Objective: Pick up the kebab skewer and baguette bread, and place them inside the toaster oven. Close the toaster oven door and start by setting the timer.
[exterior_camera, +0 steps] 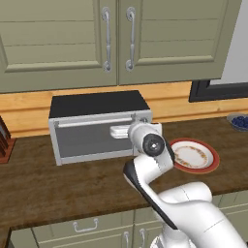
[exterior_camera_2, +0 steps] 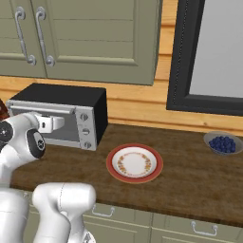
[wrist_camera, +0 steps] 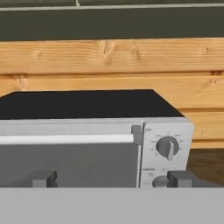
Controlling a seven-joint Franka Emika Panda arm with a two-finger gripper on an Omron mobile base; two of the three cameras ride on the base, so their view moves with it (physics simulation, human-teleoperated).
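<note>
The silver toaster oven (exterior_camera: 97, 104) (exterior_camera_2: 61, 97) (wrist_camera: 87, 105) with a black top stands on the wooden counter against the wall. Its toaster oven door (exterior_camera: 89, 143) (wrist_camera: 65, 164) is shut, with the bar handle (wrist_camera: 65, 139) along the upper edge. My gripper (exterior_camera: 117, 131) (exterior_camera_2: 50, 123) (wrist_camera: 112, 179) hovers close in front of the door's right part, open, with nothing between its fingertips (wrist_camera: 43, 178). To the right of the door runs a column of round knobs (wrist_camera: 167, 147) (exterior_camera_2: 85, 130). The kebab skewer and the baguette bread are hidden or out of view.
A red-rimmed plate (exterior_camera: 193, 155) (exterior_camera_2: 135, 163) lies on the counter right of the oven. A bowl of blueberries (exterior_camera: 240, 121) (exterior_camera_2: 222, 142) sits further right. Wall cabinets (exterior_camera: 116, 38) hang above, and a dark-framed window (exterior_camera_2: 213, 57) is at the right.
</note>
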